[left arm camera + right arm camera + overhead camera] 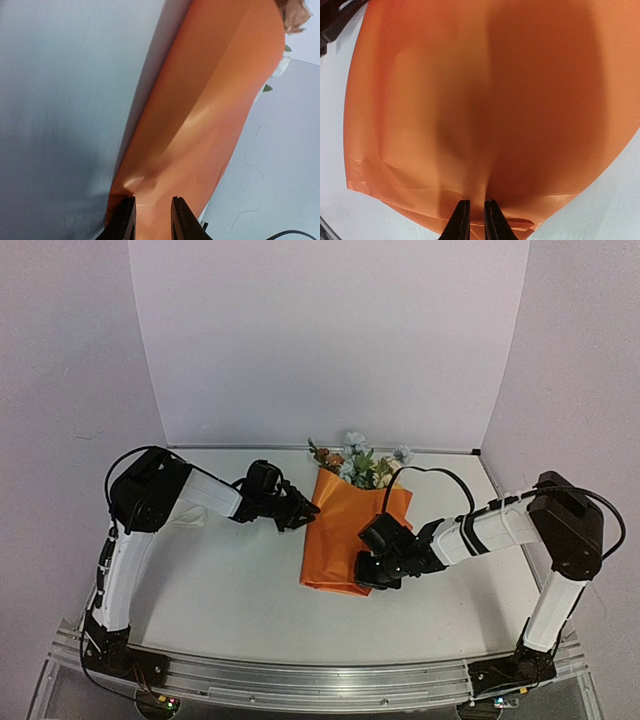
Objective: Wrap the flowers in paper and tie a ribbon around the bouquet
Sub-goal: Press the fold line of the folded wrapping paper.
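wrap: paper [335, 540] over flowers [360, 465], blossoms out at 12 o'clock
left hand [152, 202]: fingers apart at paper edge
right hand [474, 204]: pinching paper fold
todo: ribbon tie; ribbon unseen

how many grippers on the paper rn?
2. The left gripper is at the left edge of the orange paper, fingers apart; the right gripper pinches its near right corner. Neither is hidden.
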### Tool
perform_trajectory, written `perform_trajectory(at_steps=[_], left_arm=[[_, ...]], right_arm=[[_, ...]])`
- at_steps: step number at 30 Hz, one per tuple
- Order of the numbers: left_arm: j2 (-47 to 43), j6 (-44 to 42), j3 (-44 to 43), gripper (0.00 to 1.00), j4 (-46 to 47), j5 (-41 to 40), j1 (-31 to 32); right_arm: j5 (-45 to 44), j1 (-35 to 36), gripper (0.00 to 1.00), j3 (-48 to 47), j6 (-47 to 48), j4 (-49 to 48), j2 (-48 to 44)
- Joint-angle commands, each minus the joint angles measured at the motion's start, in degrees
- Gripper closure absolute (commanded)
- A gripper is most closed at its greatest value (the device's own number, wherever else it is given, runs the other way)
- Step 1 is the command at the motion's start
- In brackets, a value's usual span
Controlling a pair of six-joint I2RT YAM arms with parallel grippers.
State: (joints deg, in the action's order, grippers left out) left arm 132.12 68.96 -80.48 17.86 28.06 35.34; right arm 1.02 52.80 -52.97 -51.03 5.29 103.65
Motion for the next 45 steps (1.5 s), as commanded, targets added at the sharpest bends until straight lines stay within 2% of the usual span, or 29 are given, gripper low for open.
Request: perform_trajectory(at_steps=[1,16,21,24,28,34,36,40,43,45], left_arm=[[3.1,-0.3,-6.0,0.73,-1.8,0.2,-2.4],[17.6,2.2,-29.3,0.69,-3.7,3.9,-5.9],[19.8,4.1,-33.9,0.69,-2.1,4.4,-6.8],[15.8,3.1,-28.4,0.68,1.8,3.6,-7.4],[7.0,-3.0,-18.5,0.68,-0.5,3.2,-7.6],[-9.8,-10.7,5.3,0.67,-2.2,4.2,-6.4],[-13.9,-13.6,10.7,0.65,-3.5,5.3,-4.9],[-18.0,-16.7,16.2,0.66,-3.7,7.9,0.6],[-20.3,-14.1,19.4,0.68,2.9,8.5,4.3],[-19.7,-12.5,19.1,0.71,4.0,9.1,6.0]], right_arm=[[2.2,0.1,0.87,2.3,0.3,5.2,3.9],[2.8,0.2,0.87,1.6,0.3,5.7,4.9],[3.0,0.2,0.87,1.5,0.3,5.9,5.2],[3.1,0.1,0.87,1.5,0.3,6.0,5.2],[2.6,0.2,0.87,3.1,0.5,6.3,4.6],[1.2,-0.2,0.87,4.8,0.1,6.8,2.1],[1.2,-0.3,0.87,4.8,0.2,6.9,1.7],[0.6,-0.5,0.87,5.0,0.6,7.3,0.6],[0.2,-0.5,0.87,5.5,0.9,7.3,0.2],[0.0,-0.5,0.87,6.1,0.7,7.3,-0.1]])
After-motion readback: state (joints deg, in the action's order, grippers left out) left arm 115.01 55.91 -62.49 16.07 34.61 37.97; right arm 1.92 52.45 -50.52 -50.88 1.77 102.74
